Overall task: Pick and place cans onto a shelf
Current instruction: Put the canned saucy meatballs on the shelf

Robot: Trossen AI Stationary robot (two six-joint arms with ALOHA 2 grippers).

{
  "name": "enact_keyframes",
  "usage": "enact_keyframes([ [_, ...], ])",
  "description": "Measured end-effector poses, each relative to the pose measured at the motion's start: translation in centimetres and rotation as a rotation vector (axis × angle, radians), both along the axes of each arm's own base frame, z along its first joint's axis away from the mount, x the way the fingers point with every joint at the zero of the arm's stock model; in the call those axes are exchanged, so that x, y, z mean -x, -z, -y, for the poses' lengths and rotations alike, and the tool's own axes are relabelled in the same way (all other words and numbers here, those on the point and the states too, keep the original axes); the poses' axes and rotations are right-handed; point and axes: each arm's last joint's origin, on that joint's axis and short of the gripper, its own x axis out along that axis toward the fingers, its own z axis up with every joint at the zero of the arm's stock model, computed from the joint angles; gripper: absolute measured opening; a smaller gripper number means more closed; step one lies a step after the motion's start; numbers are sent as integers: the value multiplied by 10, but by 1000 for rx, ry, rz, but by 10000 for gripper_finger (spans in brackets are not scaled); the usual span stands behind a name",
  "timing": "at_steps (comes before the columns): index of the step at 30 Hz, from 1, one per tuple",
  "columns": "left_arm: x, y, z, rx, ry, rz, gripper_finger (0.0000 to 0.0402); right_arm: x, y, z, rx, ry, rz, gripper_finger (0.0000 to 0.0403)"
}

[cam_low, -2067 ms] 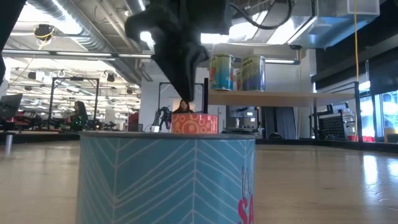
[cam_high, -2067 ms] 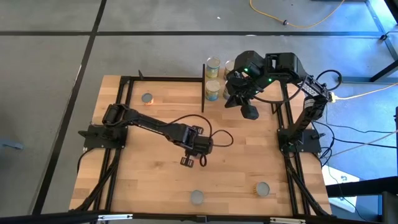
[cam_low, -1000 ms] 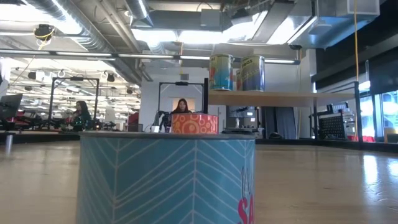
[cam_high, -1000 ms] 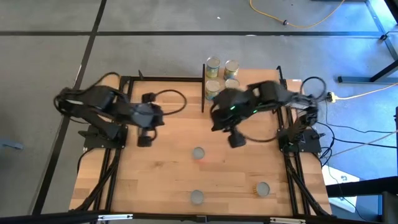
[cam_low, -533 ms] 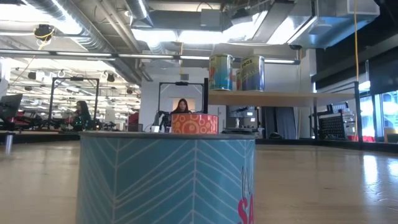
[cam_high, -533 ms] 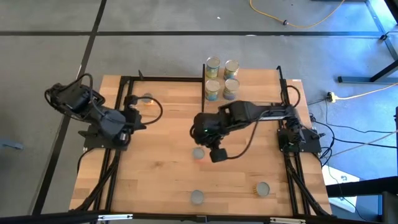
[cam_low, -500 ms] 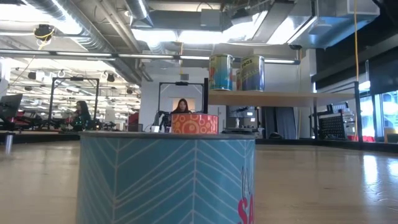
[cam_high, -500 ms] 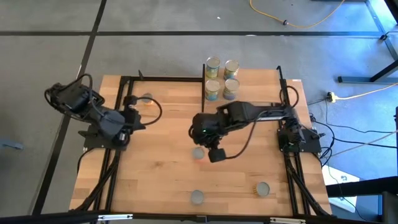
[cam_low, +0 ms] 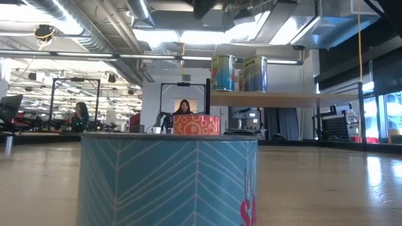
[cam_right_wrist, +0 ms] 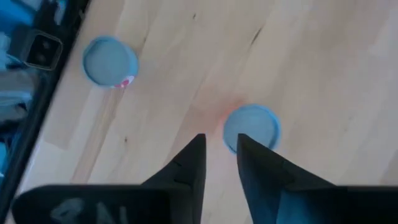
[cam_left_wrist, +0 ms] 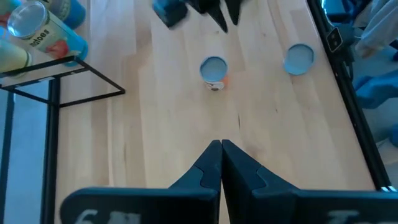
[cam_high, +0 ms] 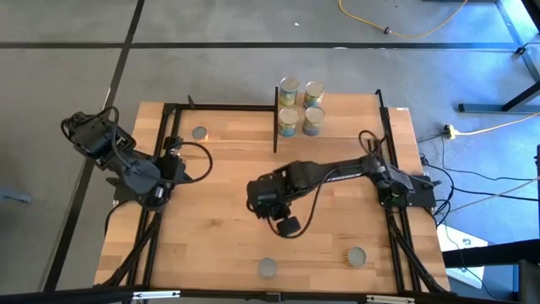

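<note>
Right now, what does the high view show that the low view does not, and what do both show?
Only the high view: the left arm parked at the table's left edge, the right gripper above the table's middle, and a lone can near the left arm. Only the low view: the nearest can's teal chevron label and a person in the room behind. Both: the shelf bearing cans.

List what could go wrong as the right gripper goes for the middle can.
1. The right gripper has its fingers apart by less than the can looks wide; coming down so, they may hit its rim and tip it.
2. The shelf already holds four cans packed close; setting another beside them may knock one off.
The left gripper waits shut at the table's left.
</note>
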Motion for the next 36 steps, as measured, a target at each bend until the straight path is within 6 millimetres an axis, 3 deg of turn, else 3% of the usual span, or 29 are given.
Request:
enact_keyframes([
  [8, 0, 0, 1, 26, -40, 6, 0, -13, 37, -10, 47, -78, -88, 95],
  [22, 0, 0, 0, 16, -49, 13, 0, -27, 85, -10, 85, -117, -206, 95],
  [36, 0, 0, 0, 8, -55, 18, 0, -34, 90, 2, 72, 4, -199, 95],
])
